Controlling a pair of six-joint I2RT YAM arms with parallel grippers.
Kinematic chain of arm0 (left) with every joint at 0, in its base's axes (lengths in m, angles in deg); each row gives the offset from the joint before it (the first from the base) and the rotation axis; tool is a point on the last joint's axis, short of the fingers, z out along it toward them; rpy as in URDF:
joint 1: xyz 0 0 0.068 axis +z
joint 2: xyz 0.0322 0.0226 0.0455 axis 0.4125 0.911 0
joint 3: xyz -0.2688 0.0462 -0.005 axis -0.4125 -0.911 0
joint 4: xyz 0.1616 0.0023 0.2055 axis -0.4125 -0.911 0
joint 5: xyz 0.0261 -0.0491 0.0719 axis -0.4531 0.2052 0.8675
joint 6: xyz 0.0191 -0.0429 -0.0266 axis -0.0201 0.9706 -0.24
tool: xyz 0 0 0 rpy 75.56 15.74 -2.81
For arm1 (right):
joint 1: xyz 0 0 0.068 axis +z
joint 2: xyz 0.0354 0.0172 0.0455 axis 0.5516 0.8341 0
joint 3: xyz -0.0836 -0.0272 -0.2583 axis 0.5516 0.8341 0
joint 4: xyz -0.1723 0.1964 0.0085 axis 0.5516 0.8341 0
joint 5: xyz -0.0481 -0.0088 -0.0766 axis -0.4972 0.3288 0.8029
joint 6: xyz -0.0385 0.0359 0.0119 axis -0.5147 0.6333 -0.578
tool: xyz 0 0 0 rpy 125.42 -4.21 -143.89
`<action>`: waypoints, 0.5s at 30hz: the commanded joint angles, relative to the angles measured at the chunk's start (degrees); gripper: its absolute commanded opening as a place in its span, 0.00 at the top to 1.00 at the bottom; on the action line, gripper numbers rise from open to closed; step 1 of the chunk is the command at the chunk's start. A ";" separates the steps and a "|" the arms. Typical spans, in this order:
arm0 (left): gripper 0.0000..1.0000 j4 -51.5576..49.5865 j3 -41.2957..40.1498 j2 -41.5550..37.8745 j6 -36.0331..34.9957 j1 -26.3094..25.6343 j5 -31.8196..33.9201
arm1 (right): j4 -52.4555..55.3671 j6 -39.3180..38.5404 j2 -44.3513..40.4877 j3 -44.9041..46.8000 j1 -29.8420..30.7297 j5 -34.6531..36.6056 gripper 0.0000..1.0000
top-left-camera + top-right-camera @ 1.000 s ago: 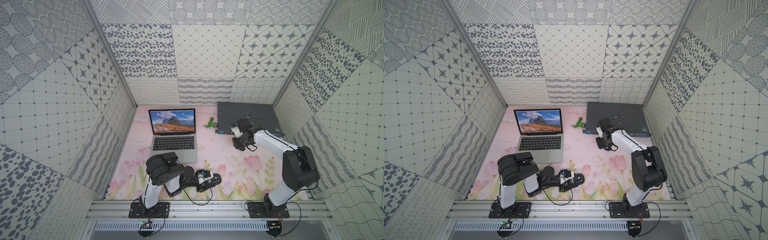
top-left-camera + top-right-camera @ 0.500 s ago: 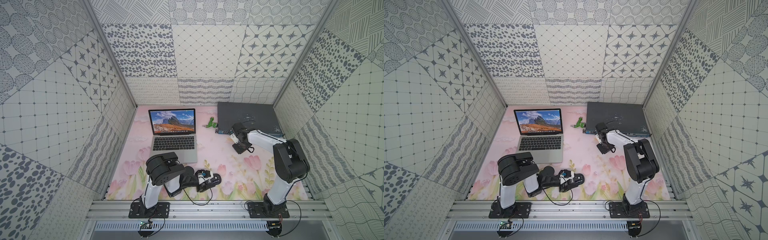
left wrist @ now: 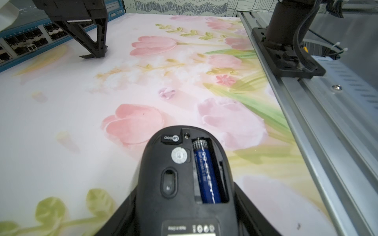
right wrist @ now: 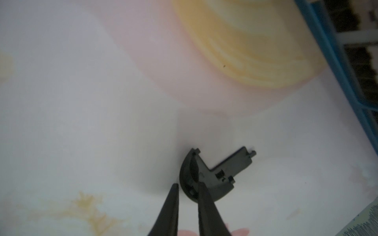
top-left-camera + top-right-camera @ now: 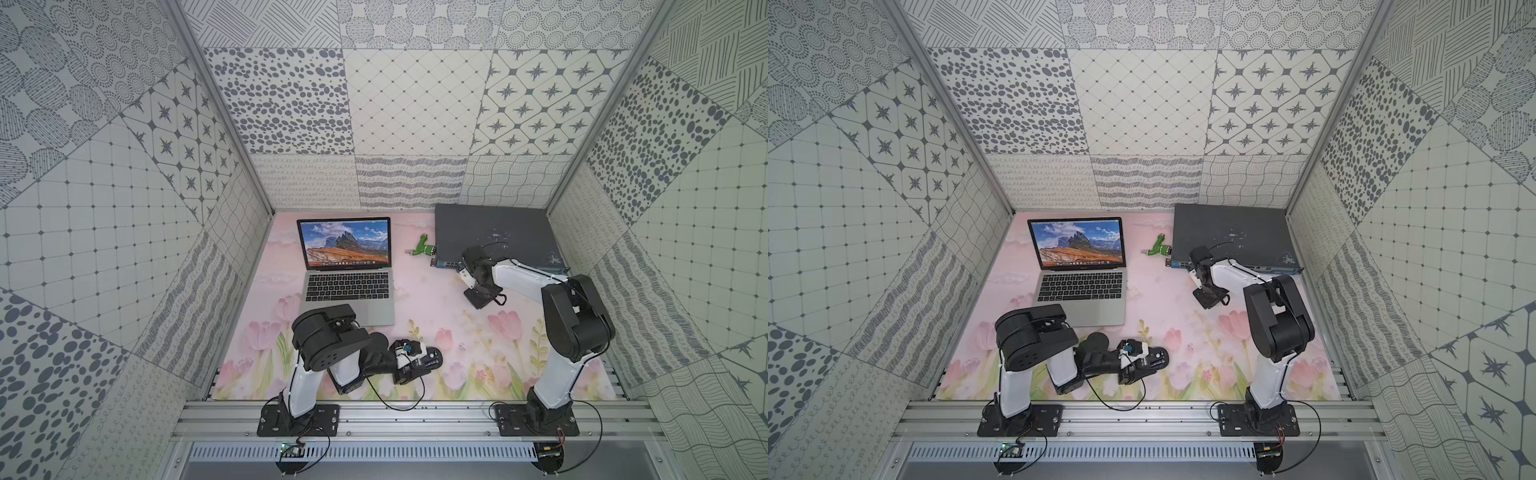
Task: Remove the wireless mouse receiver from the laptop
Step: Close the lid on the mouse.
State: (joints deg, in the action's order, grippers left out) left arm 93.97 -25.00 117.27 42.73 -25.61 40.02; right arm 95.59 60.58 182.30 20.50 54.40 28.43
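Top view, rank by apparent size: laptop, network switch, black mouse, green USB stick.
1-2. laptop and network switch: too close to call; the right arm covers part of the switch.
3. black mouse, partly hidden.
4. green USB stick.

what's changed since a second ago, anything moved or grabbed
The right gripper has dropped to the mat in front of the network switch, elbow drawn in, and its fingers have narrowed at a small black cover; whether they grip it is unclear. The left gripper still holds the upturned mouse; laptop and green stick unmoved.
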 commanded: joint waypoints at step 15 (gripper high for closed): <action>0.46 -7.49 0.06 0.98 0.78 0.12 1.26 | -1.00 0.60 2.00 -1.63 0.08 0.55 0.91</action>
State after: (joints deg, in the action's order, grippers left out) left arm 93.94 -25.00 117.27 42.73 -25.61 40.04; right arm 95.29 60.55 183.33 19.84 54.38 28.99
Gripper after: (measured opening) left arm 0.636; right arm 0.107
